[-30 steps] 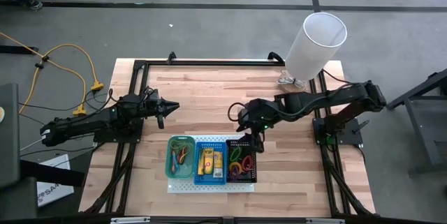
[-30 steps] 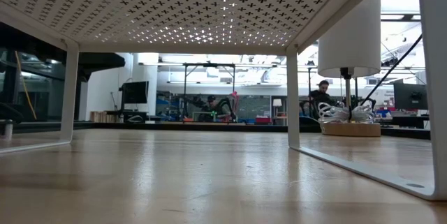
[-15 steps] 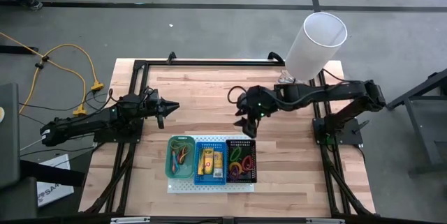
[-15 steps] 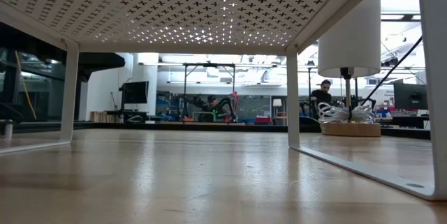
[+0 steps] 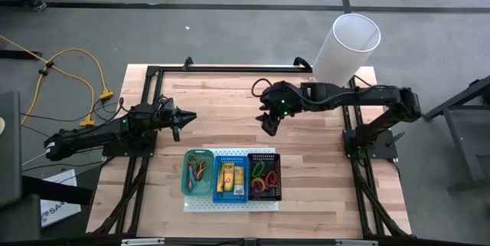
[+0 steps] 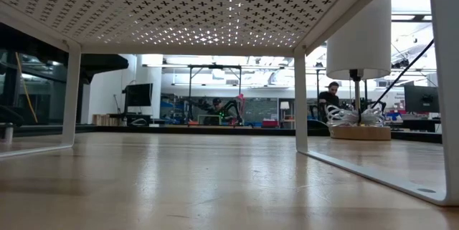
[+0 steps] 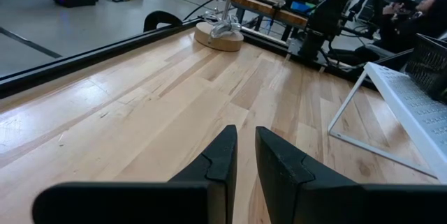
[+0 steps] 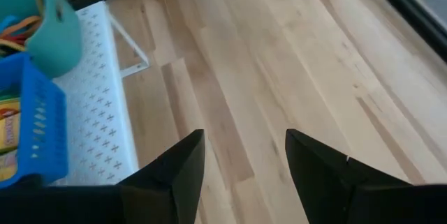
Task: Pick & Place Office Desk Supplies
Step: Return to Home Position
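From above, my left gripper hangs over the table at about 9 o'clock from its centre, holding nothing. My right gripper hangs a little toward 3 o'clock from the centre, also empty. It sits at 12 o'clock from the black bin and apart from it. The white perforated shelf stands at the table's 6 o'clock edge with three bins side by side on it. The green bin, at the 9 o'clock end, holds the rubber bands. The blue bin in the middle holds the yellow-orange packets, and the black bin holds the plastic loops. The white lamp stands at the 1 o'clock corner. At table height I see only the underside of the shelf, the lamp's shade and its wooden lamp base, and a person far off in the room. Neither of my grippers shows there. Through my left wrist, my fingers are drawn almost together with only a thin slit between them, clenched on nothing, and bare wood and the lamp base lie ahead. Through my right wrist, my fingers are about half open, released, above bare wood. The shelf and the green and blue bins lie off to one side.
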Motion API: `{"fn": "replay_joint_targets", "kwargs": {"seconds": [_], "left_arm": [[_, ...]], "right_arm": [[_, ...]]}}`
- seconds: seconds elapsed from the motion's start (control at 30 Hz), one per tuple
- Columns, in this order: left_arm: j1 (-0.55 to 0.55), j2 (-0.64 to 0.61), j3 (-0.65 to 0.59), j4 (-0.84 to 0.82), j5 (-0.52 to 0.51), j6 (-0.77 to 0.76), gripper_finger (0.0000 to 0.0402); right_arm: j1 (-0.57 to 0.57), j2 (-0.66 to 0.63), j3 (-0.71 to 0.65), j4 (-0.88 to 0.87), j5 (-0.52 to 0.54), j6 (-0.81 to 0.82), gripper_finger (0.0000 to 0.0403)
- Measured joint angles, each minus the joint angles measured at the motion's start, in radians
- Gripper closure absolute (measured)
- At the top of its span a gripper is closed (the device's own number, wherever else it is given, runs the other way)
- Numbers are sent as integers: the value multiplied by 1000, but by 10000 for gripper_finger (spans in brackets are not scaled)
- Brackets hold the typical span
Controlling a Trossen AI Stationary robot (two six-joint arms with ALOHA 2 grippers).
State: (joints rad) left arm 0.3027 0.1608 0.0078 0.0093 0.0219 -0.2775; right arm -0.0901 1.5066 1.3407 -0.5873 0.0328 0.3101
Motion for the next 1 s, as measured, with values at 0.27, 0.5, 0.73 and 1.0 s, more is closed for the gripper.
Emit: {"fn": "replay_joint_targets", "kwargs": {"seconds": [0.27, 0.5, 0.73, 1.0], "left_arm": [[0, 0, 0, 0, 0, 0, 351], [0, 0, 0, 0, 0, 0, 351], [0, 0, 0, 0, 0, 0, 351], [0, 0, 0, -1, 0, 0, 351]], "right_arm": [[-29, -19, 0, -16, 46, -23, 215], [-27, -54, -1, -17, 67, -22, 215], [9, -128, -57, 57, 149, -30, 215], [25, -325, -353, 300, 151, -42, 215]]}}
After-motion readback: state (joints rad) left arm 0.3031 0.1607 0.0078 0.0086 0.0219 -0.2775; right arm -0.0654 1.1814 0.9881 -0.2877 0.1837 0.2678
